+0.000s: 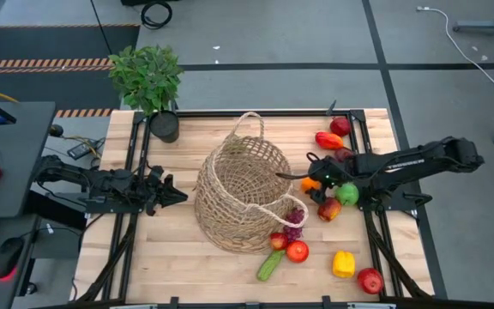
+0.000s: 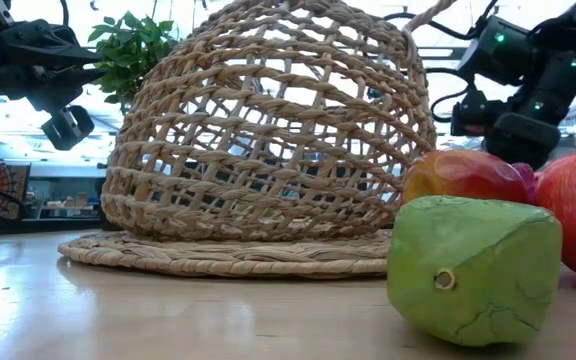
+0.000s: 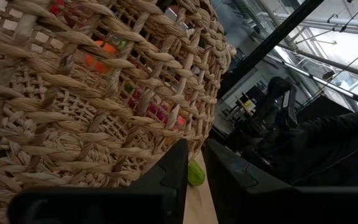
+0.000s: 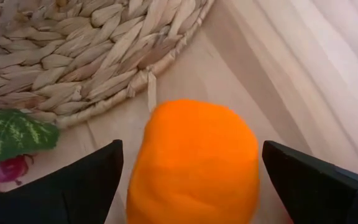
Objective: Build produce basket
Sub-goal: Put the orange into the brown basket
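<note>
No readable labels anywhere, tbh. The right gripper had its fingers spread wide around the orange, right beside the basket. The left gripper sat left of it, fingers nearly pressed together.

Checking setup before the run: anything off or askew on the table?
No: the basket stands upright, base flat on the table. All produce is loose on the table beside it, none inside.

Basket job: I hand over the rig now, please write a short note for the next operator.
Right gripper: open, fingers either side of the orange on the table, beside the basket.
Left gripper: nearly shut, empty, waiting at the basket's other side.
Basket stands upright.
Produce lies loose on the table to the basket's right and front; yellow pepper near the front edge.
Done: nothing clearly loaded. Left: everything.
</note>
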You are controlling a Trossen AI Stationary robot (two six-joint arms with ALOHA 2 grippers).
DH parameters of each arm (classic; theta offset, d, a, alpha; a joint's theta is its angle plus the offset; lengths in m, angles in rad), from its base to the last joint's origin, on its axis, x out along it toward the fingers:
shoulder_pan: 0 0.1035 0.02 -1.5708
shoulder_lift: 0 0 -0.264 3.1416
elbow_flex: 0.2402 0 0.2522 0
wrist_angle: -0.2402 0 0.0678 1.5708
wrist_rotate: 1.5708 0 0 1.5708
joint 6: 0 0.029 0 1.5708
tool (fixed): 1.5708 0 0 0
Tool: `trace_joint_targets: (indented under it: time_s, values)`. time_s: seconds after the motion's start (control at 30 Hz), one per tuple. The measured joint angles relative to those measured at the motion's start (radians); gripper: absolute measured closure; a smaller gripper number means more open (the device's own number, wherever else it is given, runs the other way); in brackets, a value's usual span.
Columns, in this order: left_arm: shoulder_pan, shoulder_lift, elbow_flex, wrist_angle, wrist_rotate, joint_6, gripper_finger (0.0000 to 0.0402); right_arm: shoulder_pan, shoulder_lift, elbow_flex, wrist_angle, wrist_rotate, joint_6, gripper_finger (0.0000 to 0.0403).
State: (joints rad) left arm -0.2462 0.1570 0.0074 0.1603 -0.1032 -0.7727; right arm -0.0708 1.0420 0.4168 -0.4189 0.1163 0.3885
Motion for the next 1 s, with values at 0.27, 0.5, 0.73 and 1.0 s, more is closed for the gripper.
trace_joint_targets:
  time_s: [0.27, 0.5, 0.73, 1.0]
  values:
    - [0.000, 0.000, 0.000, 0.000, 0.000, 0.000, 0.0343, 0.000, 0.032, 0.003, 0.018, -0.001, 0.001, 0.0060]
    - [0.000, 0.000, 0.000, 0.000, 0.000, 0.000, 0.0339, -0.004, 0.016, 0.000, 0.010, -0.013, 0.010, 0.0117]
    - [0.000, 0.000, 0.000, 0.000, 0.000, 0.000, 0.0343, -0.004, 0.016, 0.024, 0.006, -0.031, 0.039, 0.0135]
    - [0.000, 0.000, 0.000, 0.000, 0.000, 0.000, 0.0340, -0.005, 0.016, 0.145, -0.038, -0.013, 0.025, 0.0130]
